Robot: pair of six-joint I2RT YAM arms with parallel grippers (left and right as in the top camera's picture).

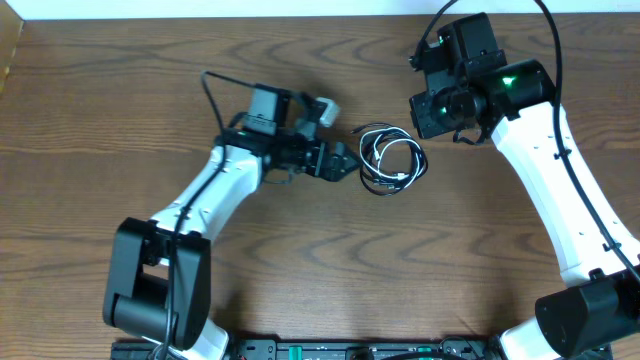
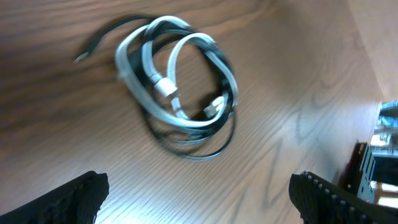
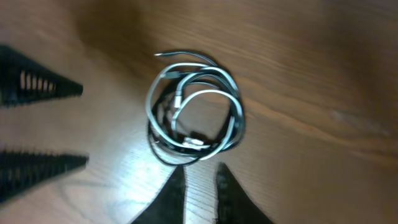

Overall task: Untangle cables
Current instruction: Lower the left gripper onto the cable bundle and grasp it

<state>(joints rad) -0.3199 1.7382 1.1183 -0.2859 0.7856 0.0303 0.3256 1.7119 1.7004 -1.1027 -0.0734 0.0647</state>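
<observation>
Wood table [image 1: 120, 120]: cables [image 1: 398, 178] coiled at centre

On the table, the black cable [image 2: 193, 157] and white cable [image 2: 163, 86] lie intertwined in one flat coil. Just left of the coil sits the left tool [image 1: 345, 160], released, jaws wide. To the far right hovers the right tool [image 3: 196, 186], jaws narrowly parted, grasping nothing.

Two cords lay there, and that was the count: one black cord [image 2: 198, 154], one white cord [image 2: 140, 90]; two arms were in play, the left arm [image 1: 215, 185] and the right arm [image 1: 545, 170]; two grippers as well, the left gripper [image 1: 350, 161] and the right gripper [image 3: 198, 190], two fingers apiece, four fingers all told; one wooden table [image 1: 120, 90] lay under the lot.
</observation>
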